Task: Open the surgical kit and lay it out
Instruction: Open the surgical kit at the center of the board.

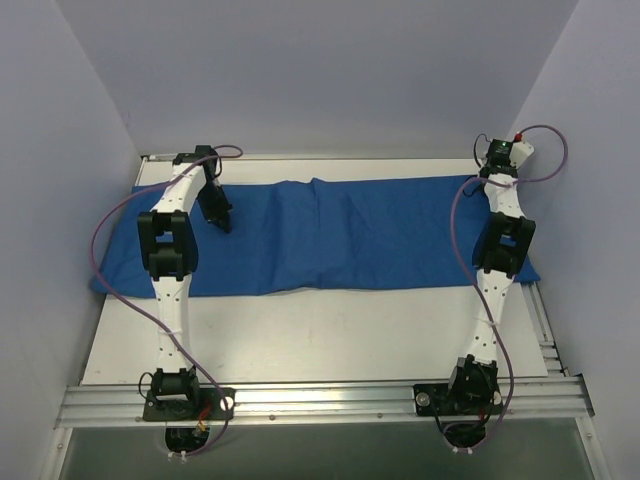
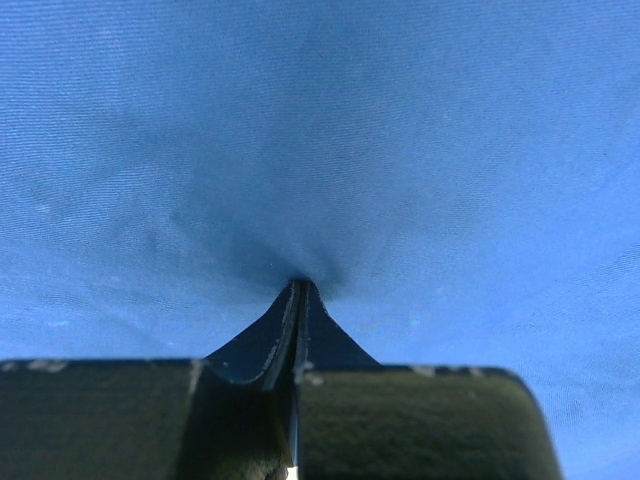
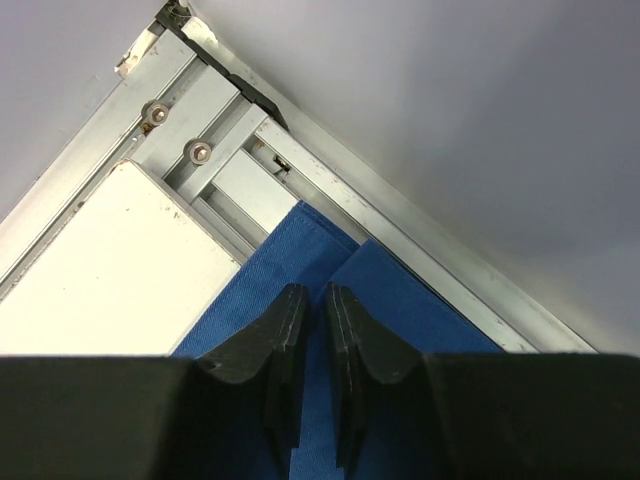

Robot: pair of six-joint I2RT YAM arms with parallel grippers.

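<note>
A large blue cloth wrap (image 1: 340, 235) lies spread in a wide band across the far half of the white surface (image 1: 330, 340), its right end reaching the surface's edge.

The left claw (image 2: 300, 287) is clenched tight, tips down on the cloth near its left end – the fabric puckers in towards the tips, a small pinch caught between them.

The right claw (image 3: 310, 297) hangs over the cloth's far right corner, just beside the grey aluminium frame rails (image 3: 230, 110). Its jaws stand nearly together with a thin slit between; whether they hold fabric I cannot tell.
</note>
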